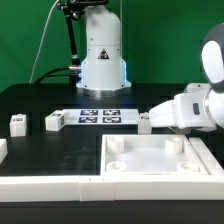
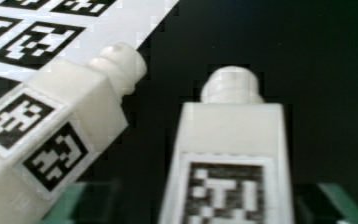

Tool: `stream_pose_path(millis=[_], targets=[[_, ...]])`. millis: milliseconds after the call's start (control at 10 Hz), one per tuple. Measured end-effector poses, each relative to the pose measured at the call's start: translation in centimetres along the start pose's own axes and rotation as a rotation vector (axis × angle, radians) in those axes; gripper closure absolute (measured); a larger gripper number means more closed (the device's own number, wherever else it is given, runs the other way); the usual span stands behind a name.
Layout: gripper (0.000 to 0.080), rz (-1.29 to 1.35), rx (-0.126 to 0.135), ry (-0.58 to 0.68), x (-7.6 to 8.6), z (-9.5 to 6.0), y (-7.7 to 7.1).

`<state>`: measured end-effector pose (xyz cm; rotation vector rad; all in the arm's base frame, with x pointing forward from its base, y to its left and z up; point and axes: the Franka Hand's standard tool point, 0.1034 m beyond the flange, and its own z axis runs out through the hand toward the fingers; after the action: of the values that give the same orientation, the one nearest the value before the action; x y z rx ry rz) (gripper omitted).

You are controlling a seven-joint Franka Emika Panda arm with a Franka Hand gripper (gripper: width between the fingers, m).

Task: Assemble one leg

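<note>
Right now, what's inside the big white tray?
The wide white plastic tray holds only four small round knobs near its corners, nothing loose. Its near rim hides a sliver of floor.

No words, brands or numbers can be read. Black-and-white square tags stand on the marker board (image 1: 98,116) and, in the wrist view, on the side of the leg (image 2: 229,135) and of a second leg (image 2: 66,108). The robot base (image 1: 102,62) bears a small triangular sign, illegible.
</note>
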<state>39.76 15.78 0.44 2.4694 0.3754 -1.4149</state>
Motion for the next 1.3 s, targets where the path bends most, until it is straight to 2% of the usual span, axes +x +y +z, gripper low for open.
stream_pose_path(millis=[100,700,1000,1100,1200,1300], targets=[[0.0512,0.000,0.000,0.000,0.0,0.0,0.0],[0.0512,-0.001,0.000,-0.001,-0.1,-0.1,0.1],[0.0511,0.016,0.008,-0.025,-4.2,-3.5,2.0],[0.0511,0.025,0.012,-0.019,-5.1,-4.4,2.4],[0.0511,0.027,0.013,-0.001,-5.4,-5.0,2.5],[0.0511,0.026,0.015,0.027,-5.0,-5.0,2.4]])
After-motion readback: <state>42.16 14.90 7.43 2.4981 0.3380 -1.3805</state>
